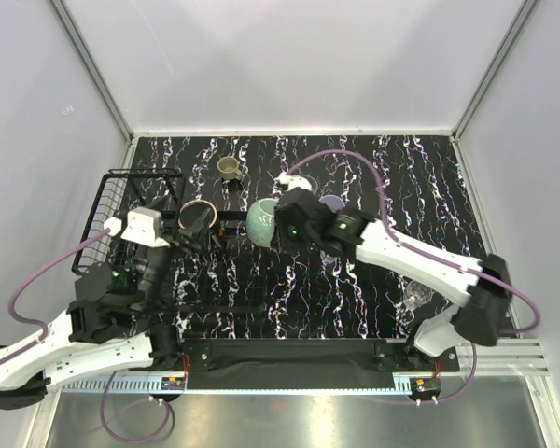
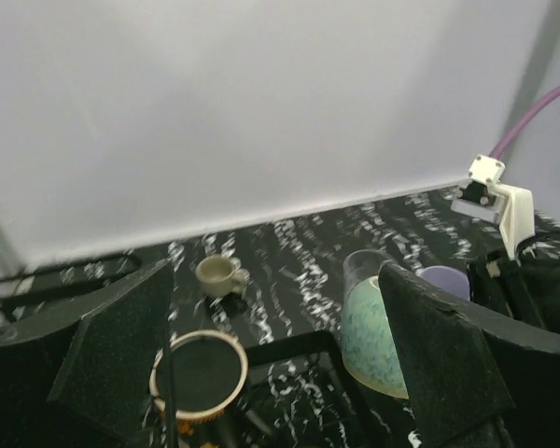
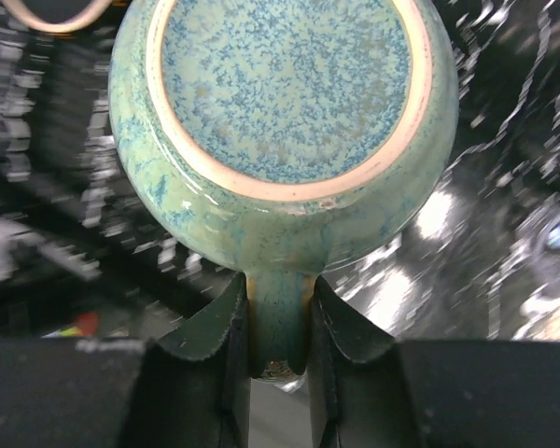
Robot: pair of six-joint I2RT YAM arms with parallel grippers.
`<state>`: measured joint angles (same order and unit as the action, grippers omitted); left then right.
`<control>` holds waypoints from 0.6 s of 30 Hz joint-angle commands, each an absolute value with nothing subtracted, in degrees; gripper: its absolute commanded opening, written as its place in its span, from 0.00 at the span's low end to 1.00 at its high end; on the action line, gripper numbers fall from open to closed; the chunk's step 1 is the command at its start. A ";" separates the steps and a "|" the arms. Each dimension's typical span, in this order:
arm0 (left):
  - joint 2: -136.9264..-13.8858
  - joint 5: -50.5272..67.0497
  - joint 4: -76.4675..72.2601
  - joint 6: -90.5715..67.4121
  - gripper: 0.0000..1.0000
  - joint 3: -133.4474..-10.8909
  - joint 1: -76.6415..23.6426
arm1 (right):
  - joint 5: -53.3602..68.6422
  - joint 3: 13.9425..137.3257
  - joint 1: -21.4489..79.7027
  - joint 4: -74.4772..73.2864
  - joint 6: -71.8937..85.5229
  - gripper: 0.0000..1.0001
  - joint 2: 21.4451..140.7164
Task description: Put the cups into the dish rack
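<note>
My right gripper [image 3: 278, 322] is shut on the handle of the teal glazed mug [image 3: 285, 103], which hangs on its side above the table [image 1: 261, 222], right of the dish rack [image 1: 121, 201]. My left gripper [image 2: 280, 373] is open, its fingers [image 2: 121, 345] standing wide, well above the dark copper-rimmed mug [image 2: 199, 373]. That mug sits upright by the rack's black frame [image 1: 198, 217]. An olive-beige mug [image 1: 229, 168] stands farther back. Behind the right gripper [image 1: 282, 224] is a lavender cup [image 1: 332, 202].
A clear glass [image 1: 415, 297] stands on the marbled black table [image 1: 392, 187] beside the right arm. White walls close in the back and both sides. A purple cable loops above the right arm.
</note>
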<state>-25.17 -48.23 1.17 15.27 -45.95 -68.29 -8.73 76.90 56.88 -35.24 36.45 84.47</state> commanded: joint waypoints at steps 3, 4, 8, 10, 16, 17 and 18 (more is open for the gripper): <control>-29.44 -67.05 7.29 6.86 0.99 -50.79 -68.64 | -17.83 84.28 57.48 -25.50 21.98 0.00 89.82; -29.44 -67.50 7.47 6.59 0.99 -50.80 -68.64 | -17.84 84.46 57.57 -24.10 21.80 0.00 90.69; -29.44 -67.50 7.12 6.07 0.99 -50.45 -68.64 | -16.88 87.09 57.92 -22.59 21.27 0.00 95.96; -29.44 -68.37 6.68 6.06 0.99 -50.36 -68.64 | -16.79 89.72 58.27 -23.03 21.10 0.00 98.25; -28.48 -71.02 2.91 7.64 0.99 -48.87 -68.64 | -16.88 94.39 59.15 -22.41 20.74 0.00 104.58; -27.87 -71.02 1.94 8.08 0.99 -48.35 -68.64 | -17.05 95.00 59.15 -22.59 20.74 0.00 105.89; -27.69 -71.02 1.50 8.35 0.99 -48.17 -68.64 | -17.75 96.05 59.15 -22.94 20.83 0.00 106.60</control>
<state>-28.93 -67.90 6.48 7.90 -48.21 -68.40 -14.11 90.00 58.39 -30.68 22.06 106.85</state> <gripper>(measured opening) 0.988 0.285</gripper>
